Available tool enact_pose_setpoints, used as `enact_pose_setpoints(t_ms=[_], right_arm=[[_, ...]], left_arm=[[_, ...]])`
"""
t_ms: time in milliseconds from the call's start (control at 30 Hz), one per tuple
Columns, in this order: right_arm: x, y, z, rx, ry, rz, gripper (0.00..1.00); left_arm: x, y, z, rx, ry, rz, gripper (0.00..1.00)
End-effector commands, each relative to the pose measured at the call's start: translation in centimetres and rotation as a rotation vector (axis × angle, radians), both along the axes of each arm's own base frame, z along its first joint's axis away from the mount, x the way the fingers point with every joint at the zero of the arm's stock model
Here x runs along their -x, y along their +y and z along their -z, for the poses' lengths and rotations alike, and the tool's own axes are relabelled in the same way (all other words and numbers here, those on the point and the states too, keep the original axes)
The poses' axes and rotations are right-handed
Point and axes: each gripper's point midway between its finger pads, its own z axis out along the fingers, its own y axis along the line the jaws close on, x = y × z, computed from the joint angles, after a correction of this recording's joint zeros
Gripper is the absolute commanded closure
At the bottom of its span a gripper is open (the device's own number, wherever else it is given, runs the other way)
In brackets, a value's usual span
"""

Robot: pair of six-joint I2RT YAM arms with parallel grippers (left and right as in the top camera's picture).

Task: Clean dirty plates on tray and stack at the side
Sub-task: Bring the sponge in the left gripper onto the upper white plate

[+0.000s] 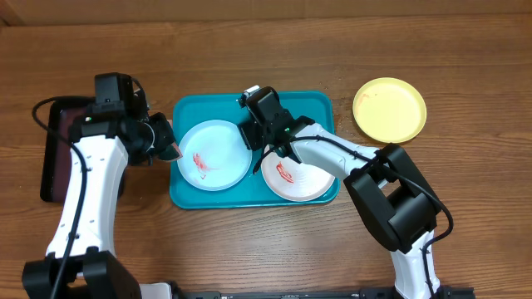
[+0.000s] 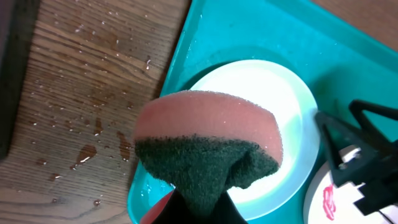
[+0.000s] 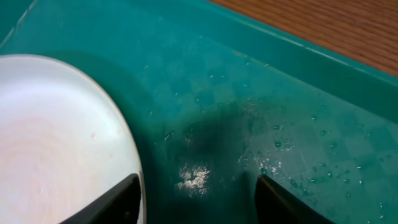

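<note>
Pinched at its green layer by the left gripper [image 1: 165,141], a pink foam sponge [image 2: 208,146] backed with dark green scouring pad fills our left wrist view. It hangs at the left rim of the large teal-blue rectangular plastic tray [image 1: 316,104]. We see two round plastic plates inside that tray, the light blue plate [image 1: 214,154] on the left and the white plate [image 1: 301,184] on the right, each streaked red. Between them the right gripper [image 3: 199,208] hovers over wet tray floor, fingers [image 3: 118,199] spread and holding nothing. A yellow-green plate [image 1: 389,110] sits on the wooden table [image 1: 249,249] right of the tray (well apart from the others). Water drops [image 2: 87,149] dot the wood by the tray's left edge.
</note>
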Motion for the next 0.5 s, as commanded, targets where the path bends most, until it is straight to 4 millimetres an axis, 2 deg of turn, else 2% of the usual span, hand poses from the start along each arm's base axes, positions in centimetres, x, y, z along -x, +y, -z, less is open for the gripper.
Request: enact_pose_setpoints(t_ms=[0,167,467], right_arm=[[-1.0,0.4,-1.3,-0.023,-0.039,-0.024,0.48],[0.0,1.5,0.0,-0.058,0.010,-0.075,0.51],[0.9,0.9,1.4,-0.024,0.059,-0.074,0.62]], left_arm=[[0.0,-0.9,0.7,0.003,0.012,0.056,0.96],[0.0,-1.2,0.7,0.000,0.012,0.068,0.96],[0.0,-1.2,0.7,0.001,0.011,0.068,0.96]])
